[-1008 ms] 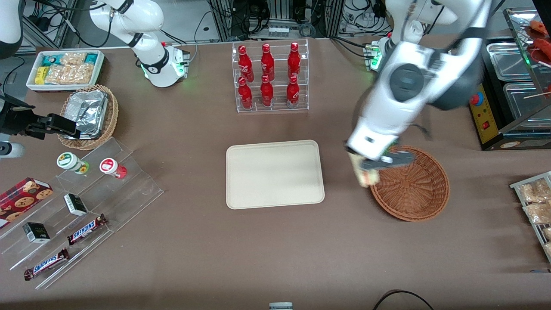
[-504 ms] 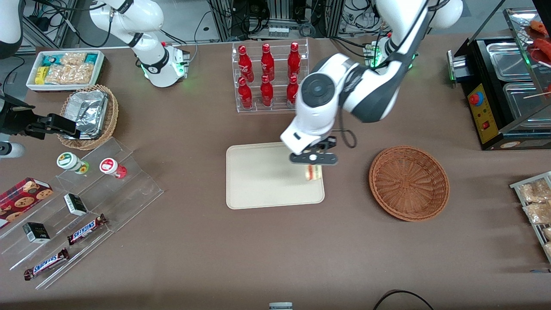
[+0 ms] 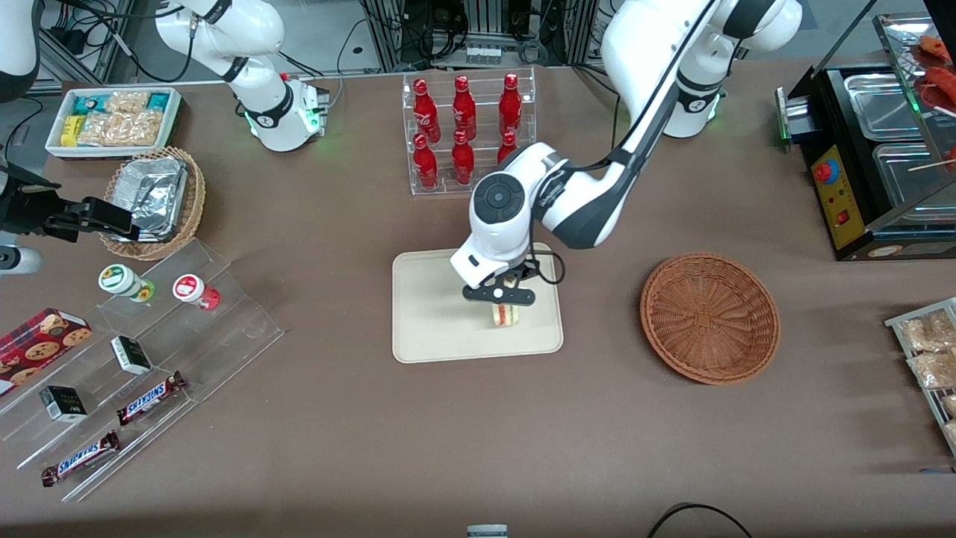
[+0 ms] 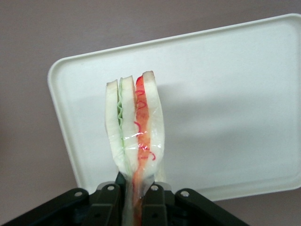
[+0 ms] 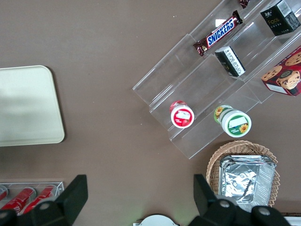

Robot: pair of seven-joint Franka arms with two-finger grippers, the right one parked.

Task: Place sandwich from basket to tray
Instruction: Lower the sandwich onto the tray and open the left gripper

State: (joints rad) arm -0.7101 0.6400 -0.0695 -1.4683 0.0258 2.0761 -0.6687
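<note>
My left gripper (image 3: 502, 297) is shut on the sandwich (image 3: 506, 314), a wedge of white bread with red and green filling, and holds it over the cream tray (image 3: 433, 329), above the part of the tray nearer the basket. In the left wrist view the sandwich (image 4: 135, 123) hangs pinched between my gripper (image 4: 133, 195) fingers, cut edge showing, above the tray (image 4: 225, 108); I cannot tell whether it touches the tray. The reddish-brown wicker basket (image 3: 710, 317) sits empty on the table toward the working arm's end, apart from the tray.
A clear rack of red bottles (image 3: 467, 133) stands farther from the front camera than the tray. A tan basket with foil (image 3: 154, 198), a white snack bin (image 3: 112, 119) and a clear stepped shelf with snacks (image 3: 142, 373) lie toward the parked arm's end. A black warmer (image 3: 881, 164) stands near the basket.
My gripper has carried the sandwich from the basket's rim sideways to over the tray and has come lower. The basket is left empty.
</note>
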